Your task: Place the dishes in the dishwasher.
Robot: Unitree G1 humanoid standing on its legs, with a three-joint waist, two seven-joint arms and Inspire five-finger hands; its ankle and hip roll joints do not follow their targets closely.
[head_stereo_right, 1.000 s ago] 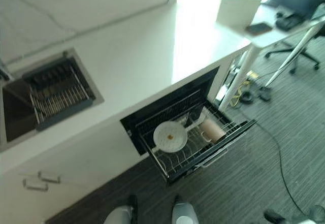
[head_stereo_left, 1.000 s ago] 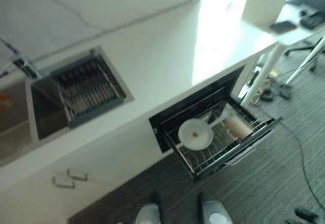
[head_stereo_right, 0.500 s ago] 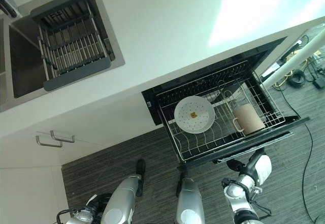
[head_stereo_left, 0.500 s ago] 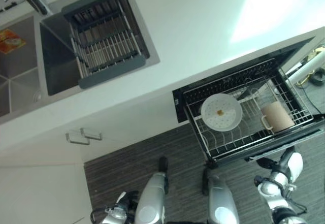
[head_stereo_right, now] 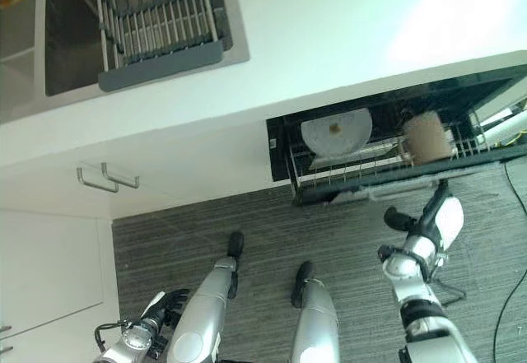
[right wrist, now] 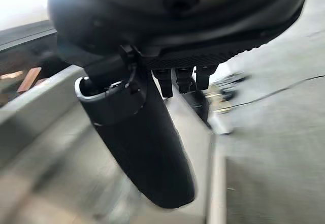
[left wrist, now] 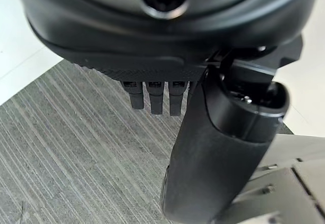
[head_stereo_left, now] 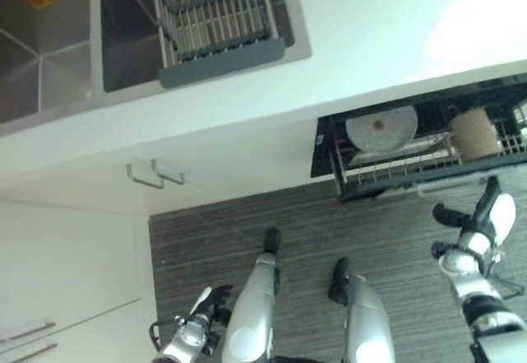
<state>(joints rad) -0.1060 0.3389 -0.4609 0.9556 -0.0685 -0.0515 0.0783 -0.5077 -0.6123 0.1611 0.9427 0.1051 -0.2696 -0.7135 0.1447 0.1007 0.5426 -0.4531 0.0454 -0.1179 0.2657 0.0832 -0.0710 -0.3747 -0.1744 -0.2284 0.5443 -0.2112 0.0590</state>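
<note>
The plate (head_stereo_right: 335, 131) and cup (head_stereo_right: 426, 137) sit partly hidden under the table (head_stereo_right: 346, 42) edge; the dishwasher rack (head_stereo_left: 428, 169) runs off the picture's edge.

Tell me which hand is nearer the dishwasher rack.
Right. The right hand is raised just in front of the dishwasher rack, below the cup. The left hand hangs low by the floor, far to the left.

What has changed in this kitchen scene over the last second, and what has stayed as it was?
The camera tipped down, so the whole picture shifted. The right hand has moved toward the front edge of the rack, open and holding nothing. The rack now sits further in under the counter. The plate and cup remain in it. The left hand hangs low.
</note>
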